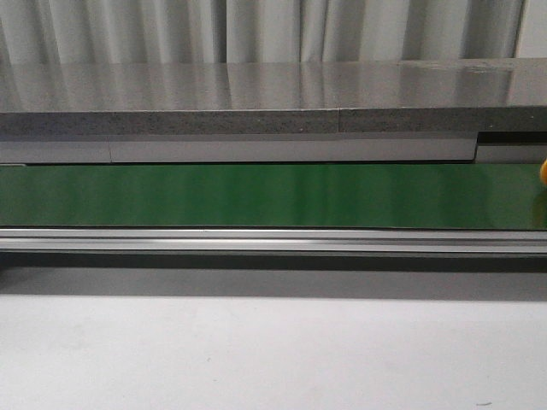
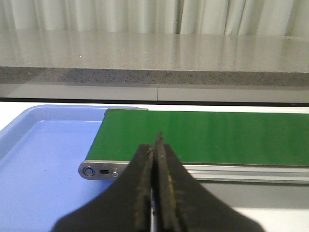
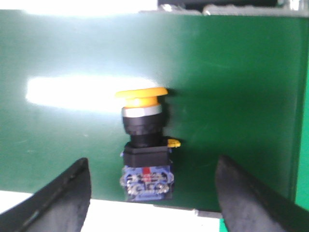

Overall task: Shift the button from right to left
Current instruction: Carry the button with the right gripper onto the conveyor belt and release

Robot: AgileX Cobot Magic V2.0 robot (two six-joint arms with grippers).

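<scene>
The button [image 3: 144, 140] lies on the green belt [image 3: 231, 96] in the right wrist view. Its yellow cap [image 3: 141, 94] points away from the gripper and its blue terminal end faces it. My right gripper [image 3: 153, 162] is open, one finger on each side of the button's base, touching neither side. In the front view only a yellow sliver of the button [image 1: 544, 171] shows at the right edge of the belt [image 1: 256, 195], and neither gripper appears there. My left gripper [image 2: 154, 142] is shut on nothing, hanging before the belt's left end [image 2: 203, 135].
A blue tray [image 2: 43, 150] sits under and beside the belt's left end, where a metal end bracket [image 2: 99, 171] shows. A grey stone counter [image 1: 256, 98] runs behind the belt. An aluminium rail [image 1: 273, 241] lines its front, with white table [image 1: 273, 350] before it.
</scene>
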